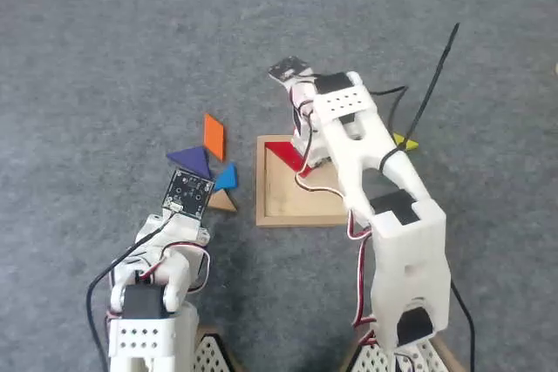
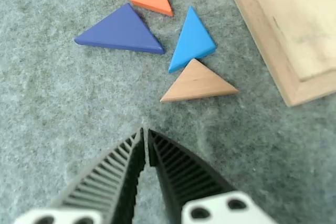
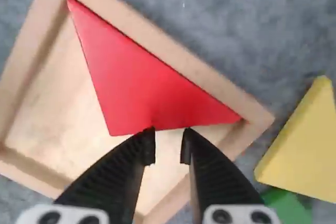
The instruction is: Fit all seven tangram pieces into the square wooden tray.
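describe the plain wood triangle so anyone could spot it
Find the square wooden tray mid-table; four loose pieces lie on the mat off its left edge. The one nearest the left gripper is a small triangle, the only bare tan wood among two blue triangles and an orange piece.

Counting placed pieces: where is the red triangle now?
High view: the red triangle lies inside the wooden tray, against its far rim, under the right gripper.

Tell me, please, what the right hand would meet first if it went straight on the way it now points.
The red triangle in the wooden tray, just beyond the right hand; depth is unclear.
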You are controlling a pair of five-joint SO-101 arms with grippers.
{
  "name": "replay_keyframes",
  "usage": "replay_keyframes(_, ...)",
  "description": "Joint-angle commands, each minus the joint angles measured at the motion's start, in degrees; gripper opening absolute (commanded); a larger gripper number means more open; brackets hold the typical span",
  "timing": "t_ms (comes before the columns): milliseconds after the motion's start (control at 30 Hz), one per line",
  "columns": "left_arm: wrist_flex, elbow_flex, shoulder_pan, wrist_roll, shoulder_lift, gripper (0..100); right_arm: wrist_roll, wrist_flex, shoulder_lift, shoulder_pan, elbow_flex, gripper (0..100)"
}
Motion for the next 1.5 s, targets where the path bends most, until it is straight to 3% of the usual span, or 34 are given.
replay_keyframes(0,0.26,-0.4,-0.18,0.09,-0.97,1,-1.93,0.4,-4.44,0.66,-3.69,9.1)
replay_keyframes(167,0.26,-0.4,-0.18,0.09,-0.97,1,-2.64,4.44,-18.86,2.07,-3.52,9.1)
replay_keyframes(300,0.26,-0.4,-0.18,0.09,-0.97,1,-1.05,10.42,-27.82,8.13,-3.25,9.1)
replay_keyframes(400,0.26,-0.4,-0.18,0.09,-0.97,1,3.52,11.82,-26.51,14.46,-2.64,10.2)
replay_keyframes(533,0.26,-0.4,-0.18,0.09,-0.97,1,5.98,9.36,-19.03,18.68,-1.67,22.8)
replay_keyframes(667,0.26,-0.4,-0.18,0.09,-0.97,1,7.91,5.41,-12.0,16.48,-1.93,32.2)
replay_keyframes(1167,0.26,-0.4,-0.18,0.09,-0.97,1,38.86,2.77,-9.54,14.81,2.02,32.9)
replay_keyframes(1467,0.26,-0.4,-0.18,0.09,-0.97,1,41.76,-9.45,-9.45,14.99,10.9,32.9)
